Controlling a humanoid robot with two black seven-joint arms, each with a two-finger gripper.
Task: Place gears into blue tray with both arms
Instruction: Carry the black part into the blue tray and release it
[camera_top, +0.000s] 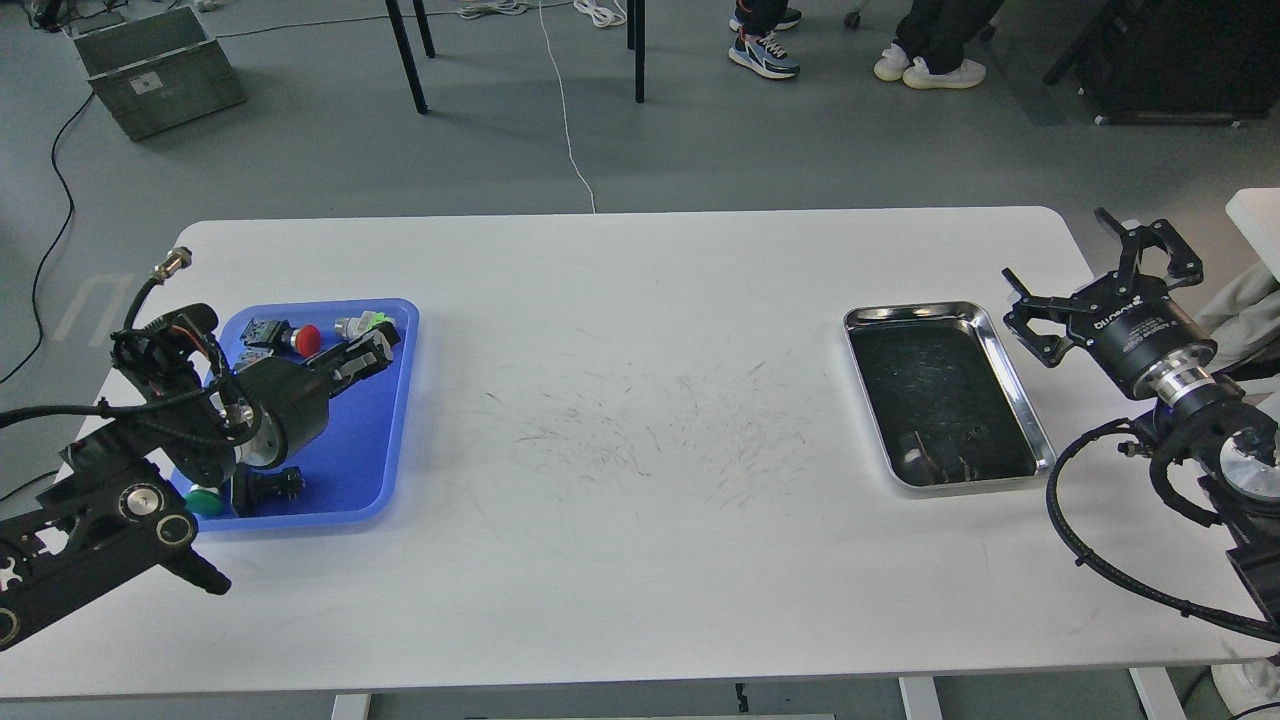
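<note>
**A:** ok so where's everything sitting right now?

**B:** The blue tray (385, 440) is at the left end of the white table (620, 400). The left pincer (368, 352) is over it, low, fingers close together, but it's dark and I can't tell if it's pinching anything.

**A:** what's in the tray?

**B:** A red-capped button (306, 338) and a grey part with a green top (362, 323) at the far side, a green-capped button (204, 501) and a black switch part (270, 487) at the near side. Can't pick out any tiny gears.

**A:** and the right side?

**B:** The right pincer (1085, 275) is spread wide open, holding nothing, just beyond the far right corner of the steel tray (1020, 400). That tray's black inside has some small shiny bits (935, 462) at the near end; too small to name.
</note>
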